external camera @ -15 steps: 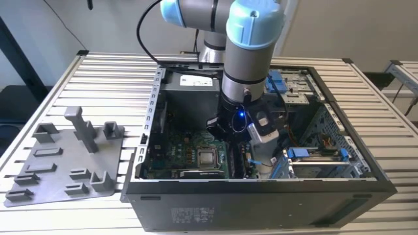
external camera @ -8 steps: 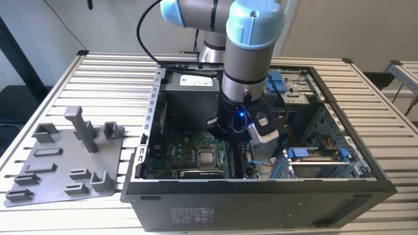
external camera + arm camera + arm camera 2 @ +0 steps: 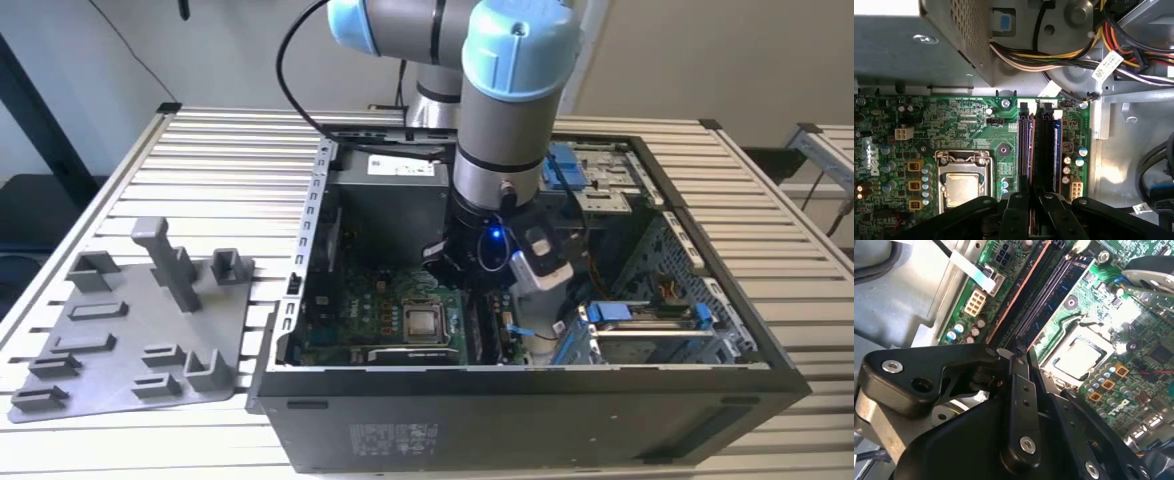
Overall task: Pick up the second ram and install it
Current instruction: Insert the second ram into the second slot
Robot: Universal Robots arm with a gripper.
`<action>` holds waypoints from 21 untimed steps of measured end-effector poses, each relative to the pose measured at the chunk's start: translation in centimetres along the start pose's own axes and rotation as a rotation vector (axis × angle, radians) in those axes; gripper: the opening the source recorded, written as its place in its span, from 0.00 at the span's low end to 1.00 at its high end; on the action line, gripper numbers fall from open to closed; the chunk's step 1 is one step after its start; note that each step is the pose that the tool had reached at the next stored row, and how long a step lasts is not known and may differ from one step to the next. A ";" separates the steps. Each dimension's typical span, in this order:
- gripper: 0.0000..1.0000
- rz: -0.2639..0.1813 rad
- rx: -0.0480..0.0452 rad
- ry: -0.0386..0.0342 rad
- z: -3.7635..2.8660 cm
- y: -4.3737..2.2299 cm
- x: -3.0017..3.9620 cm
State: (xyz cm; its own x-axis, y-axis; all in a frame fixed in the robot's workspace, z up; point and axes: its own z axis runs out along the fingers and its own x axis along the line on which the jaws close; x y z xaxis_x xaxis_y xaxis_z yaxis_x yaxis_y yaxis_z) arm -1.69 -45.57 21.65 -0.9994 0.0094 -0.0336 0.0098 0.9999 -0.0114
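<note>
Second wrist view puts you right at the gripper (image 3: 1019,357): its two black fingers (image 3: 1021,405) are drawn together, clamped on the thin edge of the second ram (image 3: 1015,310), the long stick that runs away from the fingertips along the memory slots. You can see its copper-toned edge lying in line with those slots, low against the board; whether it is fully seated you cannot tell. Just beside the gripper, on the green motherboard (image 3: 1104,300), sits the silver square processor (image 3: 1079,355). In the first wrist view the same fingers (image 3: 1019,215) close around the stick (image 3: 1030,150), with a further dark module (image 3: 1046,145) standing in the neighbouring slot just beside it, and beyond the slots' far ends a bundle of coloured cables (image 3: 1054,55) hangs off the metal power supply box (image 3: 914,45). Well apart from the gripper, in the exterior view, the arm (image 3: 501,130) reaches down into the open computer case (image 3: 534,400), and the grey holder tray (image 3: 134,330) lies on the slatted table (image 3: 227,150) outside it.
</note>
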 end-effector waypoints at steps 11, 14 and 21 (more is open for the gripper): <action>0.15 -0.033 -0.0023 -0.0002 0.14 0.00 -0.05; 0.15 -0.033 -0.0032 0.0024 0.45 0.00 -0.04; 0.15 -0.033 -0.0032 0.0087 0.65 0.01 -0.04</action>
State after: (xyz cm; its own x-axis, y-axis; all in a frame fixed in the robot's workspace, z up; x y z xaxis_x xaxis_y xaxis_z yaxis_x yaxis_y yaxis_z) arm -1.63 -45.57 21.00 -0.9994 -0.0236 -0.0246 -0.0234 0.9997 -0.0091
